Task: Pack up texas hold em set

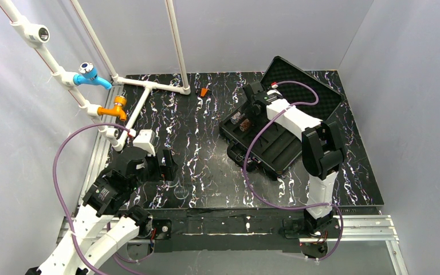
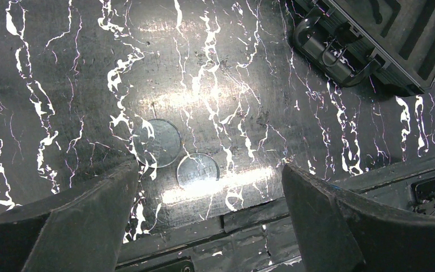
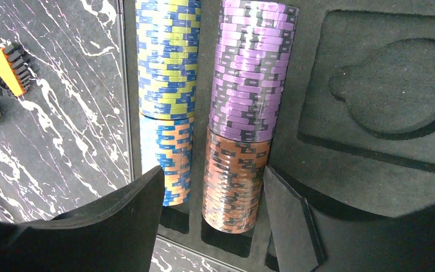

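Nothing legible: the nearer clear disc point(image 2: 198, 170) bears faint raised letters, too dim to read. The open case point(image 1: 283, 150) sits at the counter's point(image 1: 200, 143) right rear. Its tray holds yellow-blue point(image 3: 168, 56), purple point(image 3: 253, 68), blue-orange point(image 3: 167, 153) and brown chips point(image 3: 235, 181). The right arm's point(image 1: 289, 117) jaws stand apart astride the brown stack, gripping nothing, one hiding part of the blue-orange stack. The left arm's point(image 1: 129, 166) jaws gape wide and empty above two discs.
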Robot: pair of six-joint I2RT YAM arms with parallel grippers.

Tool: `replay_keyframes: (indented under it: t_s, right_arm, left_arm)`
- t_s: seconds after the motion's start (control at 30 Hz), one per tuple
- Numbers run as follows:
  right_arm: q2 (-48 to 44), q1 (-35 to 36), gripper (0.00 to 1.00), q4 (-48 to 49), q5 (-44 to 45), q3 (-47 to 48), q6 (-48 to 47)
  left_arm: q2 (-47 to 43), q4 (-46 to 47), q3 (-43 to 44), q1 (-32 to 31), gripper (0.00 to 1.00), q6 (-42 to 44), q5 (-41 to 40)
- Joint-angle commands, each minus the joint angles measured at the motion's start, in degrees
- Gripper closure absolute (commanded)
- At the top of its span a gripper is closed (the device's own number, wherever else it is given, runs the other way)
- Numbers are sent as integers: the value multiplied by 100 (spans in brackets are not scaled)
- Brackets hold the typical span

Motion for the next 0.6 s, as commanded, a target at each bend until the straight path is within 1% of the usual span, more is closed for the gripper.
replay_keyframes:
  t_s: [0.0,0.2,0.33,0.57]
  right_arm:
    - [-195,-45,28,151,111,33,-90]
    - [-624,-36,33,224,159,-268,-458]
    - [-932,-23,35,405,139,-532,-916]
    - [-1316,140,38,1442,-831,-1003,-2473]
  left_arm:
    - [37,-108,-41,-29,2,47,-91]
    - [62,-103,-34,-29,2,43,-91]
    - [88,-102,-29,-29,2,47,-87]
    - [134,-107,-27,-29,3,47,-65]
